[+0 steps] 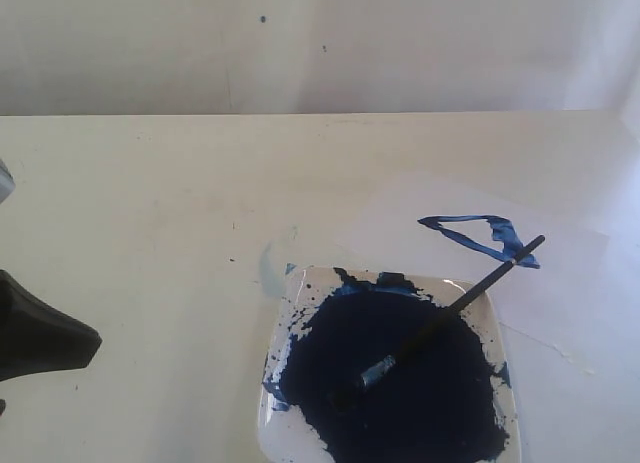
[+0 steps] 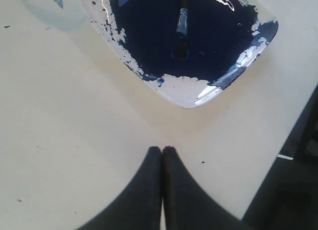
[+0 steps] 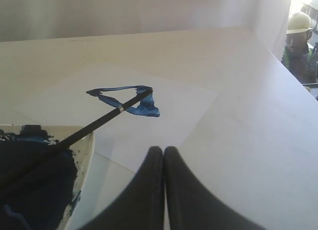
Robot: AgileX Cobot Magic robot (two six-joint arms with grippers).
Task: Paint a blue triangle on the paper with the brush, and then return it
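From the outside camera, the long thin black-handled paintbrush (image 1: pixel 440 318) lies with its wet tip in the dark blue paint (image 1: pixel 430 413). Its handle is propped on the rim of the square clear dish (image 1: pixel 300 288) — likely so it cannot drip on the pale flat bench (image 1: pixel 150 203). Its far end pokes out over the thin pale sheet of paper (image 1: pixel 400 228), across one corner of the rough bright-blue triangle (image 1: pixel 470 240). The black left hand (image 1: pixel 90 338) waits off to the side, well apart from the dish. In the left wrist camera that hand (image 2: pixel 162 150) is pressed shut with nothing in it, near a corner of the dish. In the right wrist camera the black right hand (image 3: pixel 164 151) is shut and empty too, near the paper's edge — the painting job looks done. I count one brush, one triangle, one paper sheet, one dish and two hands.
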